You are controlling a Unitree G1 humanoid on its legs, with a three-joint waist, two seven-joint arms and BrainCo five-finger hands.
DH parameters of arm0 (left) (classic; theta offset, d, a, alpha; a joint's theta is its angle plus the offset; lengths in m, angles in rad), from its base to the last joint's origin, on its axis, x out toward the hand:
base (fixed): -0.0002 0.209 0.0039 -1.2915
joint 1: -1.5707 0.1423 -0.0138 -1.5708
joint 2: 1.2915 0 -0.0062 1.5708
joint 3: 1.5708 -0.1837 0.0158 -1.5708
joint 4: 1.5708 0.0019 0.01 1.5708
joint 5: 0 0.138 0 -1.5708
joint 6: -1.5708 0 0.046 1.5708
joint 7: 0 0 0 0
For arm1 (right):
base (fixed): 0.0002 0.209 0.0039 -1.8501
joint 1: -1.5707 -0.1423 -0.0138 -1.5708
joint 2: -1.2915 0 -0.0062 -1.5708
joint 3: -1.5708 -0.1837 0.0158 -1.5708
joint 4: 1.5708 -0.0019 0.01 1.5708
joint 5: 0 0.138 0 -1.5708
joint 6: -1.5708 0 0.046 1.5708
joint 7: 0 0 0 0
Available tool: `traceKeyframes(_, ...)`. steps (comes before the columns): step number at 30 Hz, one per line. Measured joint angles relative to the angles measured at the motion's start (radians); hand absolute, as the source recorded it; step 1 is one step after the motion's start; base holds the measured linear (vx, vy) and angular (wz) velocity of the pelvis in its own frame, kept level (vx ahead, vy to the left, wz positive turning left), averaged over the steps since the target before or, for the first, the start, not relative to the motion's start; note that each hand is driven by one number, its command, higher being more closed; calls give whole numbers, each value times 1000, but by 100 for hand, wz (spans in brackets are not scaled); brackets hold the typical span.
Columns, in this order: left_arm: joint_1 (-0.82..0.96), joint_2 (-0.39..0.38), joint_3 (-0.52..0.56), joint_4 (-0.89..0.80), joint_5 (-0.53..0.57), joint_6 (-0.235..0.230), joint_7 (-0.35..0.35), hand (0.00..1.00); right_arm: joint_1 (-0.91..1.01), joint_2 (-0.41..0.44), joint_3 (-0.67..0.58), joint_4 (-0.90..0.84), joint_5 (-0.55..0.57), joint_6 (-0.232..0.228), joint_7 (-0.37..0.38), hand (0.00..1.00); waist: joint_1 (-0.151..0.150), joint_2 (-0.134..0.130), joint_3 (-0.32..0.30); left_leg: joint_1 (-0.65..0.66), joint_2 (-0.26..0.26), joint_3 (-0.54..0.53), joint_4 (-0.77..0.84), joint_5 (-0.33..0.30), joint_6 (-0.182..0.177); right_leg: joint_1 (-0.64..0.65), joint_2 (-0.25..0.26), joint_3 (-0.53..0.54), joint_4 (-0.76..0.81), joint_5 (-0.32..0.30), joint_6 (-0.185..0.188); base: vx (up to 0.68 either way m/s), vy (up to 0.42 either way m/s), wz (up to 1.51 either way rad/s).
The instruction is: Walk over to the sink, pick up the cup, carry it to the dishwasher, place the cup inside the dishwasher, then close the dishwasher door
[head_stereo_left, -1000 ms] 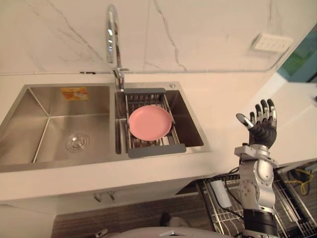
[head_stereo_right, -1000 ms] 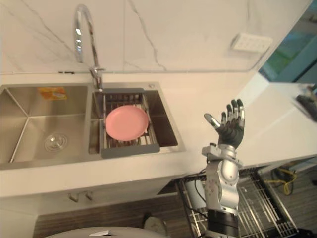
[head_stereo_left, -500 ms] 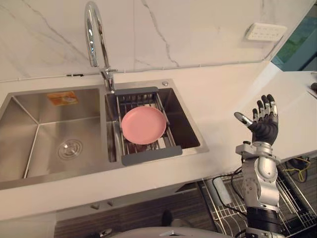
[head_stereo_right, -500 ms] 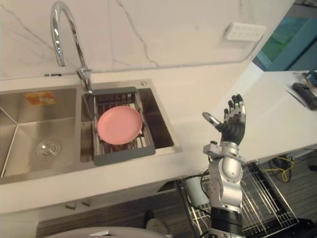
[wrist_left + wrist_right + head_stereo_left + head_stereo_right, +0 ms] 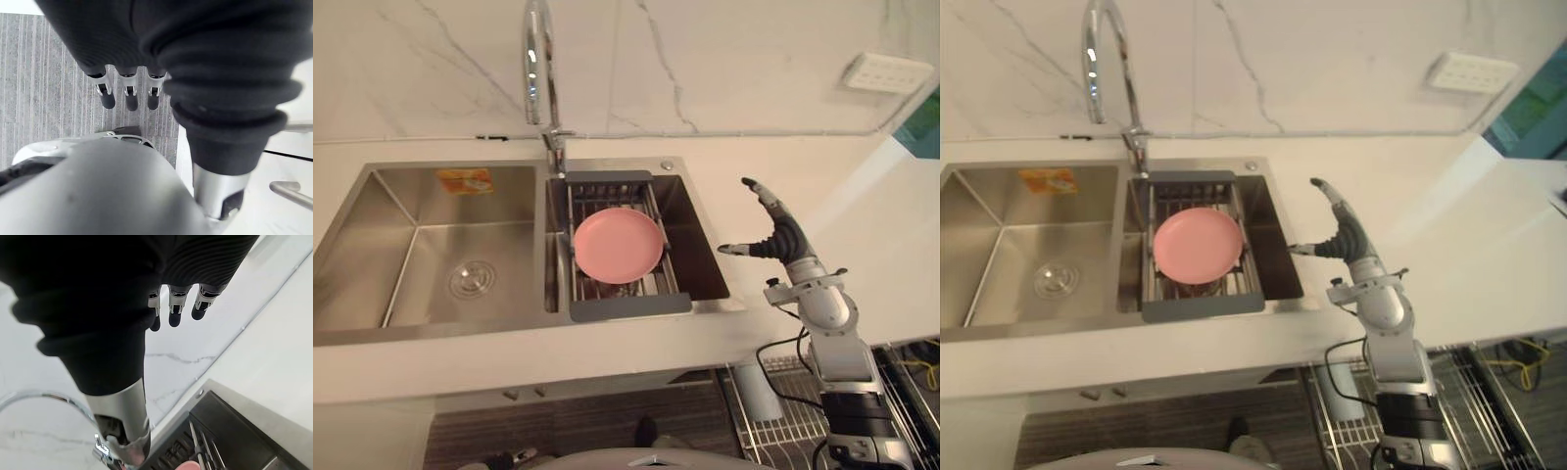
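One right hand [image 5: 781, 238] (fingers [image 5: 765, 200] splayed)

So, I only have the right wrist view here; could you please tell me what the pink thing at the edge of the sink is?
Observer: It is a round pink plate, lying flat on a grey-framed wire rack set across the right basin of the steel double sink.
Operator: Thank you. Where is the right hand relative to it?
Observer: The right hand is open and raised above the white counter by the sink's right rim, apart from the plate.
Operator: And the other hand, please?
Observer: The left hand hangs with straight fingers over a grey striped floor, holding nothing.
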Motion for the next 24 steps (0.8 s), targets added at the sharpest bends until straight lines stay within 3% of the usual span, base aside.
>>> traceKeyframes(7, 2, 4, 0, -25, 1, 18, -6, 0, -121, -37, 151, 179, -215, -82, -21, 0, 20, -4, -3, -11, -1, 5, -25, 38, -17, 2, -8, -47, -8, 1, 0, -32, -8, 21)
traceKeyframes(16, 6, 7, 4, -37, 3, 17, -28, 0, -219, -58, 322, 307, -391, -147, -72, 0, 41, -10, -9, -26, -6, 22, -56, 83, -3, 1, -9, -70, -34, 29, -3, -97, -7, 9)
traceKeyframes(17, 7, 13, 12, -39, 20, 4, -45, 0, -254, -58, 397, 386, -470, -176, -103, 0, 52, -13, -15, -41, -6, 19, -62, 95, 9, -2, -10, -88, -34, 33, -8, -204, 11, 15)
traceKeyframes(24, 8, 14, 12, -45, 20, 4, -47, 0, -337, -62, 497, 498, -568, -219, -107, 0, 54, -13, -15, -43, -7, 18, -63, 104, 11, -4, -10, -88, -35, 42, -14, -62, 5, 1)
